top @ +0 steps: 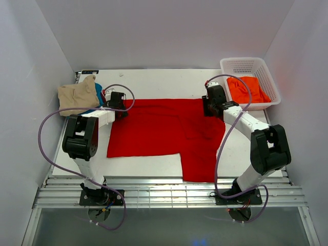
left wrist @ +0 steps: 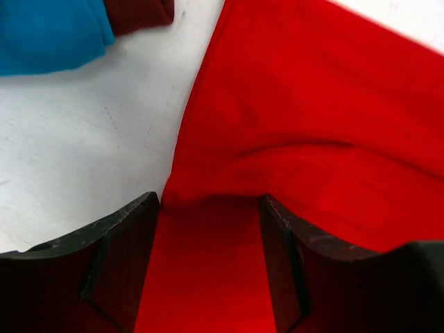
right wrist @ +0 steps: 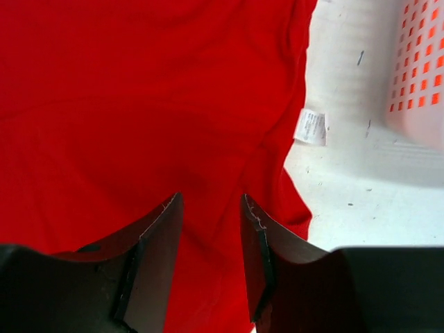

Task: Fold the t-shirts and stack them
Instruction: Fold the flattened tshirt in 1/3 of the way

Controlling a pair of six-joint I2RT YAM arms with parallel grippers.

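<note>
A bright red t-shirt (top: 164, 133) lies spread flat on the white table (top: 164, 82), one part hanging toward the near edge. My left gripper (top: 119, 105) hovers over the shirt's far left corner; in the left wrist view its jaws (left wrist: 211, 208) stand wide open, with red cloth (left wrist: 312, 104) lying loose beneath them. My right gripper (top: 211, 105) is over the shirt's far right edge. It is open too (right wrist: 208, 201), and the cloth (right wrist: 139, 90) under it is ungripped. A white label (right wrist: 310, 126) sticks out from that edge.
A tan shirt (top: 77, 95) lies on a teal one (top: 99, 92) at the far left, close to the left gripper. A dark red shirt (left wrist: 139, 14) lies beside the teal one (left wrist: 48, 35). A white lattice basket (top: 241, 64) at the far right holds an orange shirt (top: 247, 89).
</note>
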